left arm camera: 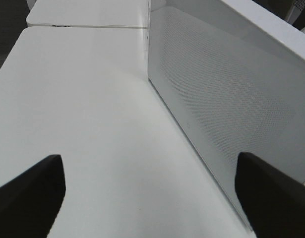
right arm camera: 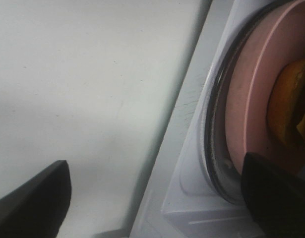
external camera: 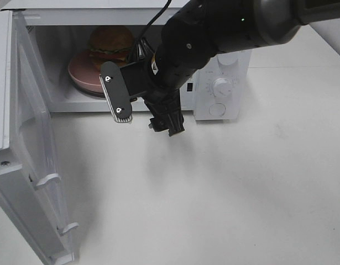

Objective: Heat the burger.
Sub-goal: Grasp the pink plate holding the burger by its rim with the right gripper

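Note:
The burger (external camera: 110, 41), with a golden-brown bun and green lettuce, sits on a round pink plate (external camera: 81, 74) inside the open microwave (external camera: 228, 66). My right gripper (external camera: 143, 110) hangs open just in front of the oven's opening, below and to the right of the plate, holding nothing. In the right wrist view the plate (right arm camera: 251, 114) and a bit of burger (right arm camera: 291, 109) lie beyond the open right gripper (right arm camera: 152, 203). My left gripper (left arm camera: 150, 198) is open and empty over bare table beside a white perforated panel (left arm camera: 226, 99). The exterior view does not show the left gripper.
The microwave door (external camera: 31, 138) stands swung wide open at the left, reaching toward the table's front edge. A dial (external camera: 221, 86) sits on the control panel at the oven's right. The plate rests on a glass turntable (right arm camera: 212, 148). White table (external camera: 225, 193) spreads in front.

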